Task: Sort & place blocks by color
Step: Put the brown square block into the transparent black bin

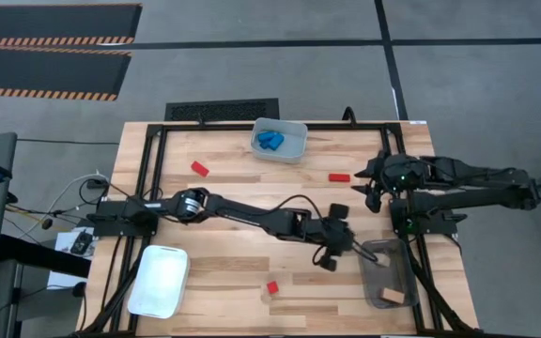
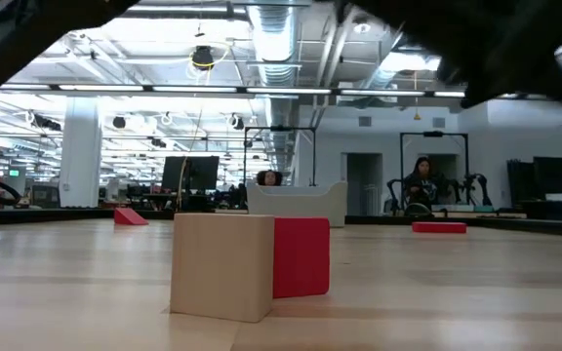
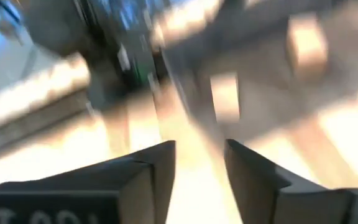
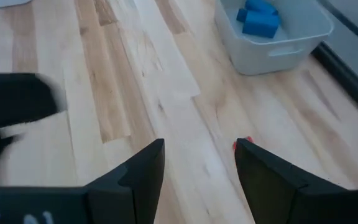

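Three red blocks lie on the table: one at the far left, a flat one near the right gripper, and one near the front with a tan block against it. Blue blocks sit in a pale grey bin. A tan block lies in the dark clear bin. My left gripper is open at that bin's left rim, holding nothing. My right gripper is open above the table, right of the flat red block, whose corner shows beside one finger.
A white bin stands at the near left. The pale grey bin stands at the far edge and the dark clear bin at the near right. The left arm stretches across the table's middle. Bare wood lies between the bins.
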`<action>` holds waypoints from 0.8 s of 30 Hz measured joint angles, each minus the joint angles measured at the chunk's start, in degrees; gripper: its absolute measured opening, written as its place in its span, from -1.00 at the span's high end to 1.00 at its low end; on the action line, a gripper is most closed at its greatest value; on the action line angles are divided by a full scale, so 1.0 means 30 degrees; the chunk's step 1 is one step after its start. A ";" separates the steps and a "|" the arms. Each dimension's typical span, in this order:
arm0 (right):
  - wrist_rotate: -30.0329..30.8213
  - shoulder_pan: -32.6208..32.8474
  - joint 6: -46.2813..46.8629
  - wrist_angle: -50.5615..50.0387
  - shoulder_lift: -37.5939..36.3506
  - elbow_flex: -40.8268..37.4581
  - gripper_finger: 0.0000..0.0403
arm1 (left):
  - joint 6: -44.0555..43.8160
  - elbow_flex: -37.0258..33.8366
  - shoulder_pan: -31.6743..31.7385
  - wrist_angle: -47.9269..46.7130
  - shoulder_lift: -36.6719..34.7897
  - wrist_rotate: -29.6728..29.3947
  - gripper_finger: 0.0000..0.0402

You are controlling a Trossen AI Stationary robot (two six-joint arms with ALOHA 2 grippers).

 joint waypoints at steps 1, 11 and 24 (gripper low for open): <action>-0.0002 0.0196 0.0204 0.0206 -0.0173 -0.0313 -0.09 | -0.0142 -0.0784 0.0003 -0.0376 -0.0318 -0.0089 0.47; 0.0006 0.2128 0.0979 0.2810 -0.0700 -0.1558 -0.09 | -0.3114 -1.4589 -0.0950 0.3613 -0.9467 -0.0416 0.85; -0.0001 0.4610 0.2229 1.0153 0.4920 -0.2008 -0.09 | -0.8601 -2.5972 -0.3786 1.1720 -1.5136 0.1167 0.82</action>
